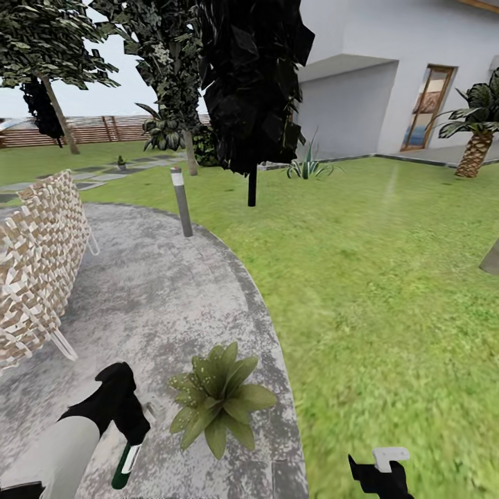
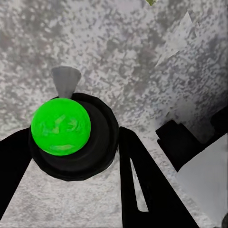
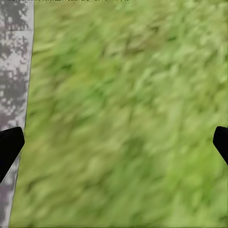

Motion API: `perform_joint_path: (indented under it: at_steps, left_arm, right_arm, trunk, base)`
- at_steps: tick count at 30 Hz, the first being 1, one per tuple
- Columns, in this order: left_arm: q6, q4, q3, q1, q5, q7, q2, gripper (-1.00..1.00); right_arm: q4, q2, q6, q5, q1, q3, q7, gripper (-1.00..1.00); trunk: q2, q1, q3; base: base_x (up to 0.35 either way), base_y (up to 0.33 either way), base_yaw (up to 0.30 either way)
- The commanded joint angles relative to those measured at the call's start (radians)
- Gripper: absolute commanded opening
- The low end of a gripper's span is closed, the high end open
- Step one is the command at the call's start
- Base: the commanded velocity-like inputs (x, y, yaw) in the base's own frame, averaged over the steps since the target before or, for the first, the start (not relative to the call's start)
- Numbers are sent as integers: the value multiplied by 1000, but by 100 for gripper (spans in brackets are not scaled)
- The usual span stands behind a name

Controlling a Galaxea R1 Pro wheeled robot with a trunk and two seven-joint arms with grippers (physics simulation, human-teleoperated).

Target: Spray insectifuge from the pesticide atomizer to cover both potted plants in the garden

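A: Grey stone paving (image 1: pixel 159 291) curves through the lawn (image 1: pixel 388 277) underfoot. What is nearest?

B: Two claws. The left claw (image 1: pixel 128 423) hangs low over the paving, closed around the pesticide atomizer (image 1: pixel 127 466). One bottle only: dark green, white label, hanging below the claw in the head view. From the left wrist, the bottle's bright green end (image 2: pixel 61 126) sits between the two black fingers (image 2: pixel 147 190), with the pale grey spray head (image 2: pixel 65 80) poking out beyond it.

A: And the right one?

B: The right claw (image 1: pixel 380 475) is at the bottom edge of the head view, over grass. In its wrist view the two fingertips (image 3: pixel 9 145) stand at opposite edges with only lawn between them, so it is spread wide and holds nothing.

A: How many potted plants?

B: Two that I can count. One potted plant (image 1: pixel 218 398) sits on the paving just beside the left claw, a rosette of pointed olive leaves; its pot is hidden under them. A second small plant (image 1: pixel 122 163) stands far back on the stepping stones, too small to tell more.

A: What lies between?

B: One woven lattice chair (image 1: pixel 38 263) at the left on the paving. One grey lamp post (image 1: pixel 181 201) at the paving's edge. Behind that, one dark-leaved tree (image 1: pixel 251 83) on a thin black trunk, and one spiky plant (image 1: pixel 308 166) in the grass.

A: Farthest?

B: One palm (image 1: pixel 478 125) at the right, the white house (image 1: pixel 388 76) with one door, and the brown slatted fence (image 1: pixel 90 130) along the back.
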State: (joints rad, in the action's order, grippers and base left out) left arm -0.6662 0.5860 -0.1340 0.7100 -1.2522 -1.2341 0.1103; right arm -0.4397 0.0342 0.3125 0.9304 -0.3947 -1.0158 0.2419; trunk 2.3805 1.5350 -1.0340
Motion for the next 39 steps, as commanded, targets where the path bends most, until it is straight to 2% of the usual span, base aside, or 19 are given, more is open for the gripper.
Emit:
perform_joint_path:
  at_steps: [1, 3, 7, 19, 23, 28, 39]
  left_arm:
    - [3, -1, -4, 0, 23, -3, 0, -100]
    - [20, -3, -5, 1, 39, 0, 0, -100]
    - [30, -4, -6, 1, 47, 1, -2, -100]
    - [30, 7, -10, 1, 47, -2, -11, -100]
    - [29, 9, -9, 1, 47, -2, -12, -100]
    - [30, -1, -2, 1, 47, -1, -9, -100]
    - [29, -3, 8, 7, 36, -20, -7, -100]
  right_arm:
    - [-2, 1, 4, 5, -1, -8, 8, 100]
    - [-2, 1, 4, 5, -1, -8, 8, 100]
    - [-2, 1, 4, 5, -1, -8, 8, 100]
    - [-3, 0, 4, 5, -1, -9, 8, 100]
    - [-4, -2, 4, 5, -1, -9, 7, 100]
    - [-2, -1, 4, 4, -1, -9, 8, 100]
    - [-1, 0, 4, 4, -1, -9, 8, 100]
  trunk:
    - [0, 0, -1]
    - [0, 0, -2]
    - [0, 0, -3]
    - [0, 0, -4]
    - [0, 0, -4]
    - [0, 0, -4]
    - [0, 0, -4]
  base:
    - [0, 0, 240]
    - [0, 0, 254]
    - [1, 0, 265]
    - [31, -231, 45]
    - [-176, -226, 0]
    - [-47, -48, 10]
    - [-1, -1, 253]
